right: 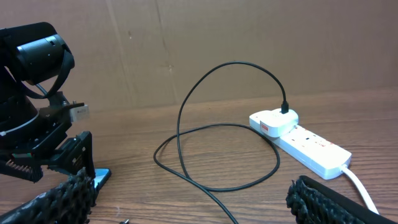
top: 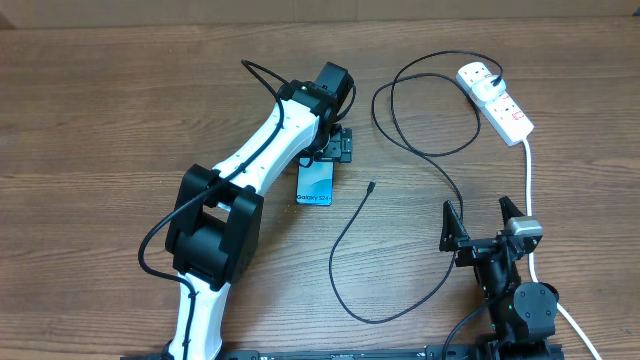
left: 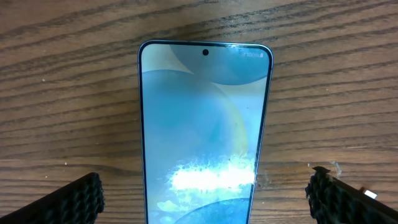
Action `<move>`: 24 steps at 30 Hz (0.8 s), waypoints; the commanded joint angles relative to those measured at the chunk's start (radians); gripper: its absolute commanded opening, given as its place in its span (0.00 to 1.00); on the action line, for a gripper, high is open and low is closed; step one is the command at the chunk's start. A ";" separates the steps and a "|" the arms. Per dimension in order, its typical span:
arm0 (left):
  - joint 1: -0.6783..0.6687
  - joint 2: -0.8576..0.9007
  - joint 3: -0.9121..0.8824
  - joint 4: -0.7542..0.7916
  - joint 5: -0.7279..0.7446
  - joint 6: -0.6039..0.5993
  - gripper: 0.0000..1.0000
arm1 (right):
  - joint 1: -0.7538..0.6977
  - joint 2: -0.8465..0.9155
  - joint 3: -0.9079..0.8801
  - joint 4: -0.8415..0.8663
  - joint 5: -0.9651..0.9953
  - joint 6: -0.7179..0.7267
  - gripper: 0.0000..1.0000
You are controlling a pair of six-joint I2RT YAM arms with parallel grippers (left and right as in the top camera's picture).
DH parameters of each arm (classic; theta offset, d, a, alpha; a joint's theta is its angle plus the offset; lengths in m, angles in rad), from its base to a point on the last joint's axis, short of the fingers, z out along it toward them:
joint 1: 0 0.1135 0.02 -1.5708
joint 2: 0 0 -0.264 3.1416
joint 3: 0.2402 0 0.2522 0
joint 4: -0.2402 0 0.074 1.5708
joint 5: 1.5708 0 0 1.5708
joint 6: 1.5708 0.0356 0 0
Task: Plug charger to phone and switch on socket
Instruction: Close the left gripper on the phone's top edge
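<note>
While the left pincer (top: 338, 148) hovered spread wide over the phone (top: 315, 185), the charger (top: 333, 265) lay loose on the worktop (top: 100, 100).
The phone lay flat, screen up, near the worktop's middle, with the left fingers (left: 81, 199) clear of both its long sides and gripping nothing. The charger's connector (top: 371, 186) lay just right of the phone, not touching it. Its cable looped toward the near edge, then back to the socket (top: 497, 100) by the far right corner, where it was plugged in. The right pincer (top: 478, 215), by the near edge at the right, gaped wide and held nothing.
</note>
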 commanded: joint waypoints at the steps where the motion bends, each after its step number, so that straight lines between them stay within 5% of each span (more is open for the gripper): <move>1: -0.001 0.024 0.004 -0.004 0.011 0.018 1.00 | -0.005 -0.010 -0.011 0.006 -0.001 0.002 1.00; 24: -0.001 0.024 -0.082 0.052 0.004 0.069 1.00 | -0.005 -0.010 -0.011 0.006 -0.001 0.003 1.00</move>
